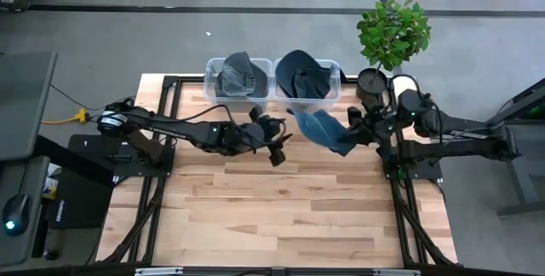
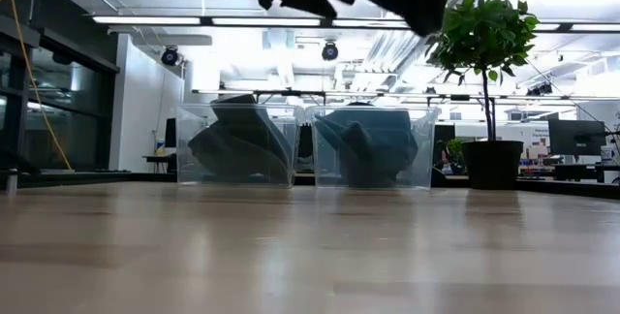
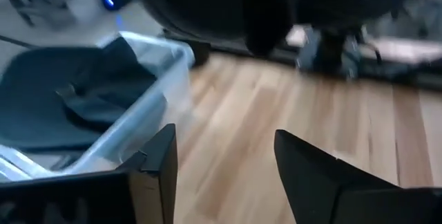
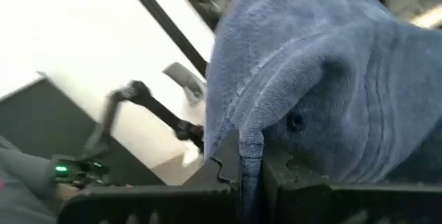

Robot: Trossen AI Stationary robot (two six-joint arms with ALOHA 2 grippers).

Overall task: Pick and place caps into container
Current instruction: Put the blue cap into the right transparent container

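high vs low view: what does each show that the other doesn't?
High view only: both arms whole, the right end effector shut on a blue cap held just in front of the right container, the left end effector open and empty above the table.

Low view only: the room behind, with ceiling lights and desks.

Both: two clear containers with caps inside, and the potted plant.

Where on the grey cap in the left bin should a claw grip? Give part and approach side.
Pinch the grey cap by its raised crown fold, from straight above: the bin walls off every side, and the crumpled cloth likely offers that ridge upward. The open left claw hovers nearest.
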